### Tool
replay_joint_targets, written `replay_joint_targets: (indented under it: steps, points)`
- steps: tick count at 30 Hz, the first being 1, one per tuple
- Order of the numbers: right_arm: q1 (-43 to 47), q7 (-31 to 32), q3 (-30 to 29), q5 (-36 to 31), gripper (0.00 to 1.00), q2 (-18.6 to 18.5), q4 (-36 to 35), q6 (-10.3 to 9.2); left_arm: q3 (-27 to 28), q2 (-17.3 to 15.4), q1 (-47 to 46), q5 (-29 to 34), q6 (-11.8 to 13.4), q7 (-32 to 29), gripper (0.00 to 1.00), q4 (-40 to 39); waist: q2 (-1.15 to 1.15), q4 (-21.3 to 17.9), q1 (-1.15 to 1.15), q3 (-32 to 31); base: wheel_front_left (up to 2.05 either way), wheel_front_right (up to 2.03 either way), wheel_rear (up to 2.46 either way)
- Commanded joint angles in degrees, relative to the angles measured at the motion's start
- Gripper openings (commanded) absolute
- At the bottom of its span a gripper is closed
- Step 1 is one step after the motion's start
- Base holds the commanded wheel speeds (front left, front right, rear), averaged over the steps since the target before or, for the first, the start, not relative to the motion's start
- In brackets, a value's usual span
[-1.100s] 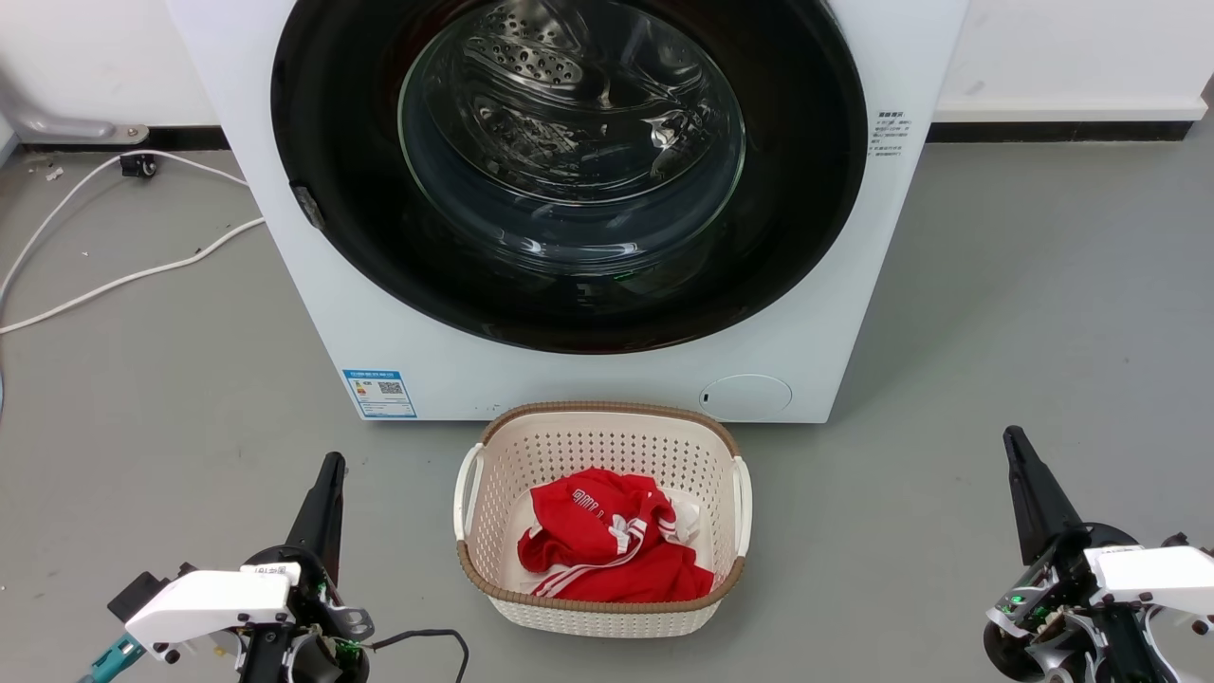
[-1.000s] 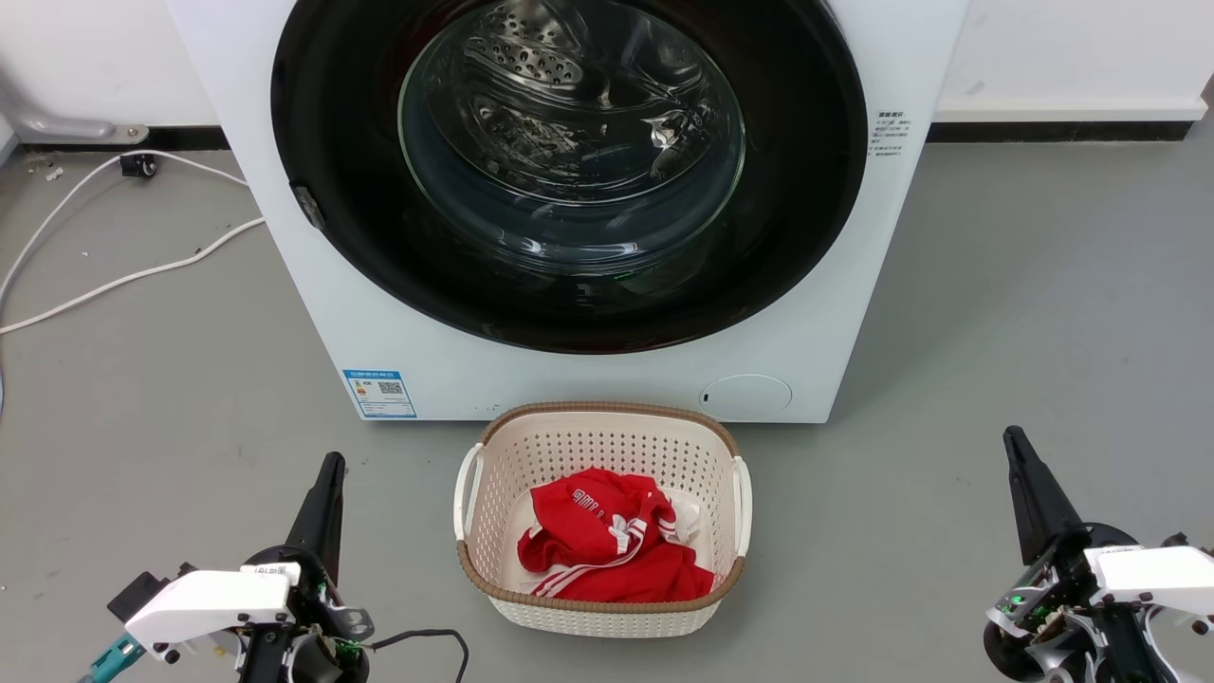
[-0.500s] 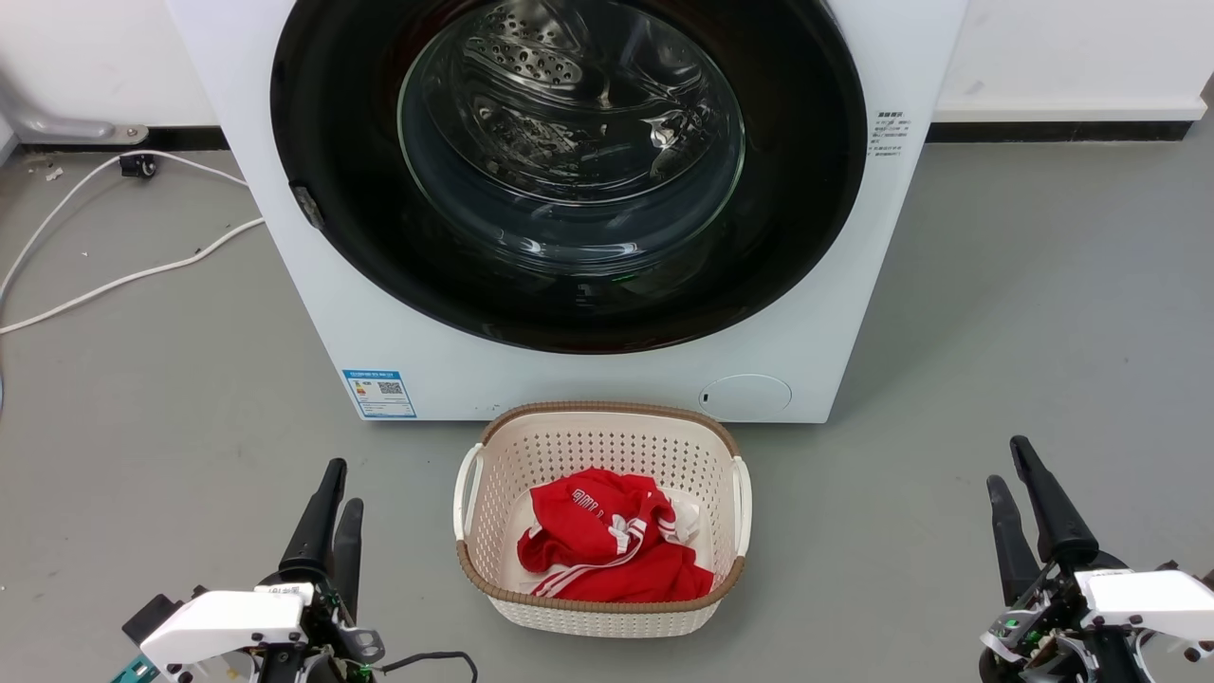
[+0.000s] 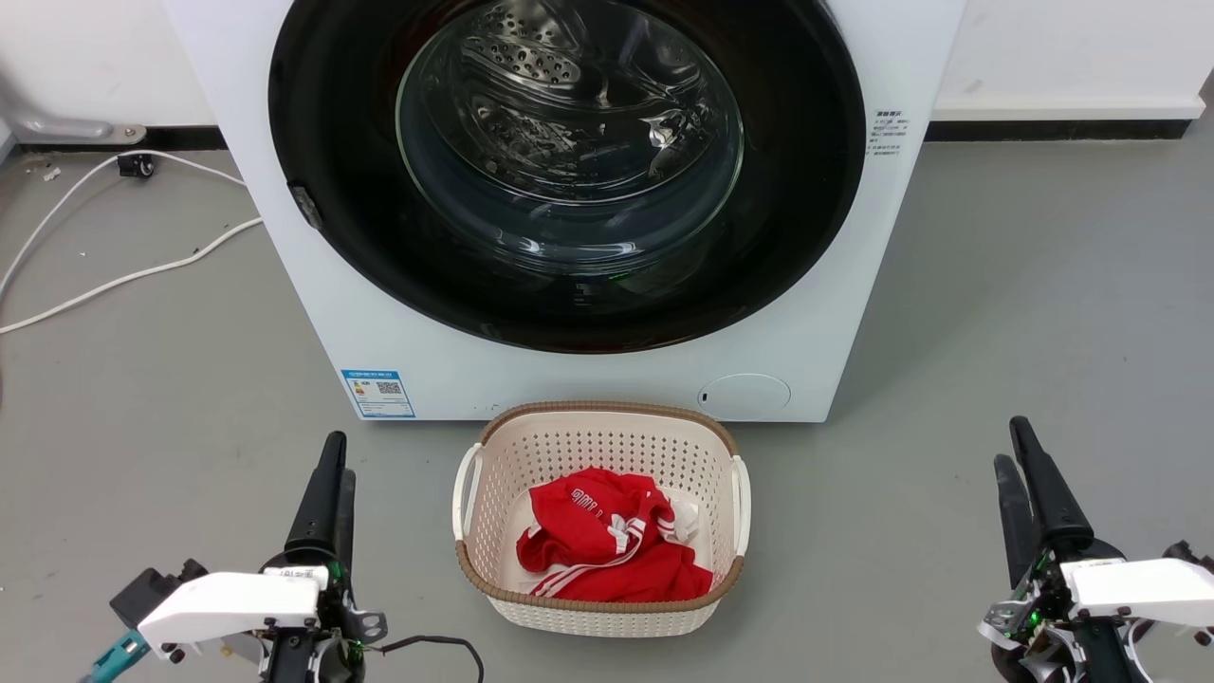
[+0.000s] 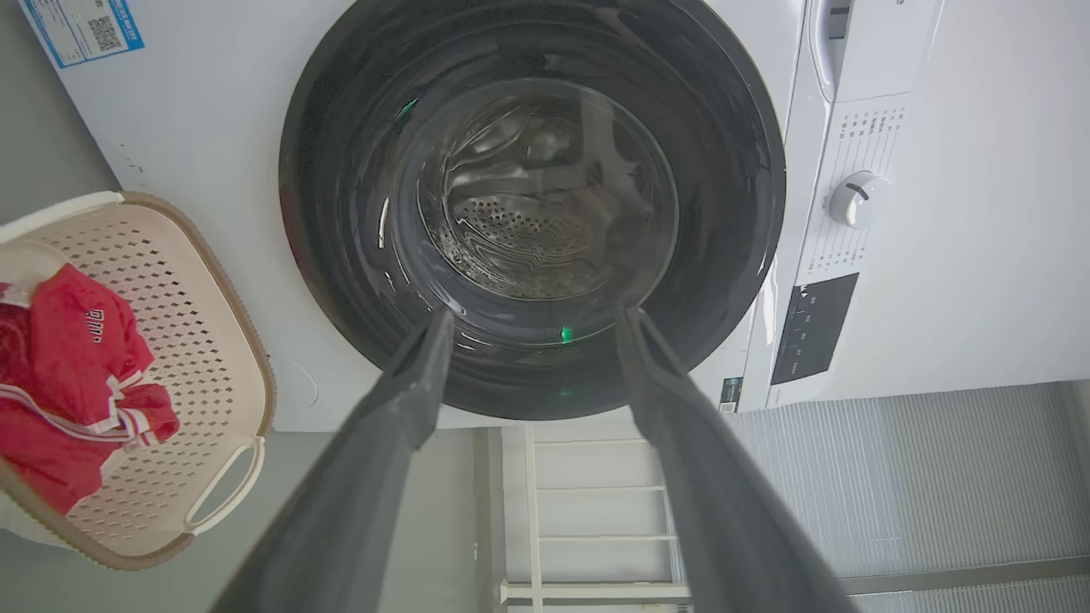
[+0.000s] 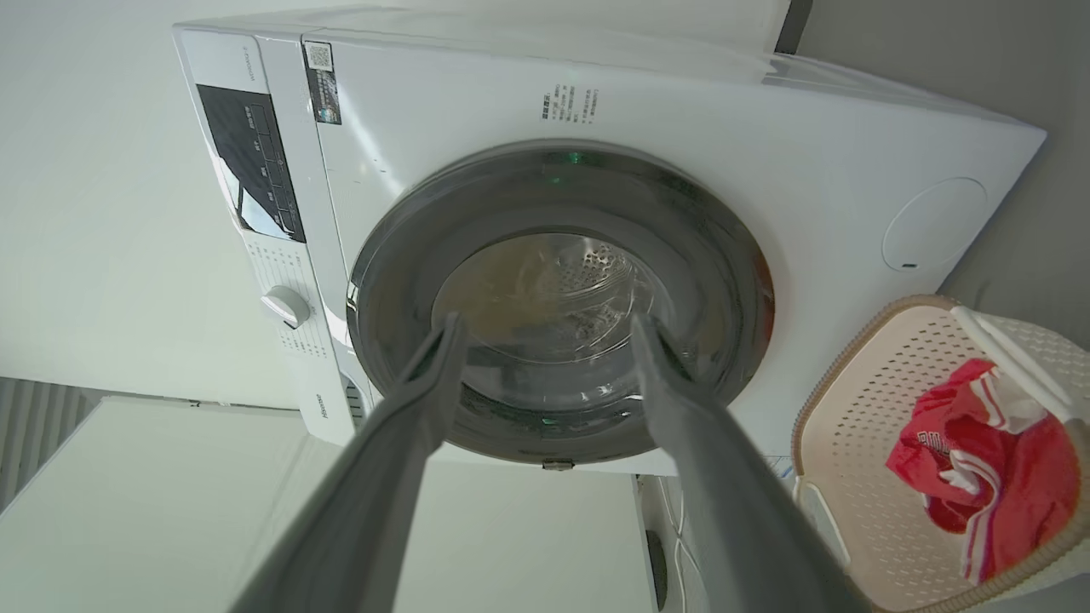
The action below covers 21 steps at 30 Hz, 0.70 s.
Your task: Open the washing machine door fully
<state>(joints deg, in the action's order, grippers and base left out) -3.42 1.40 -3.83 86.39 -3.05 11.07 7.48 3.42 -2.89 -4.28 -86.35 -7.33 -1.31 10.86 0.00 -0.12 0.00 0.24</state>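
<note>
The white washing machine (image 4: 569, 379) stands ahead of me with its round glossy black door (image 4: 569, 142) lying flush against the front, and a small latch (image 4: 305, 204) at its left edge. My left gripper (image 4: 339, 455) hovers low at the left, well short of the machine. The left wrist view shows this gripper (image 5: 536, 313) open and empty, aimed at the door (image 5: 532, 196). My right gripper (image 4: 1009, 441) hovers low at the right. From the right wrist, that gripper (image 6: 547, 319) also stands open and empty, facing the door (image 6: 562, 281).
A cream perforated basket (image 4: 607, 408) holding a red garment (image 4: 607, 545) sits on the grey floor against the machine's front, between my arms. White cables (image 4: 123, 275) trail over the floor at the left. The control knob (image 5: 856, 197) sits above the door.
Both grippers have gone from shut to open, their fingers now apart. Both arms shifted slightly. The door has not moved.
</note>
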Motion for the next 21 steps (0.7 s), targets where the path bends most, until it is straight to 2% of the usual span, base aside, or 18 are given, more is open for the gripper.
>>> replay_joint_targets:
  steps: [1, 8, 21]
  points:
    - [-0.5, -0.7, 0.2, -2.5, 1.0, -0.1, -1.8, 0.0, -0.2, -0.2, -1.4, 2.4, -0.1, 0.6, 1.0, -1.9, 0.0, 0.0, 0.0, 0.0, 0.0, 0.0, 0.0]
    - [-0.1, -2.4, 0.8, -14.0, 1.0, -0.1, -4.2, 0.0, -0.8, -0.2, -1.6, 10.7, -0.1, 2.3, 1.0, -4.6, 0.0, -0.1, 0.0, 0.0, 0.0, 0.0, 0.0]
    - [0.8, -4.9, 2.3, -30.9, 1.0, -0.1, -7.2, 0.01, -2.0, -0.2, -1.2, 25.9, -0.1, 4.8, 1.0, -6.8, 0.0, -0.2, 0.0, 0.2, 0.0, 0.0, 0.0]
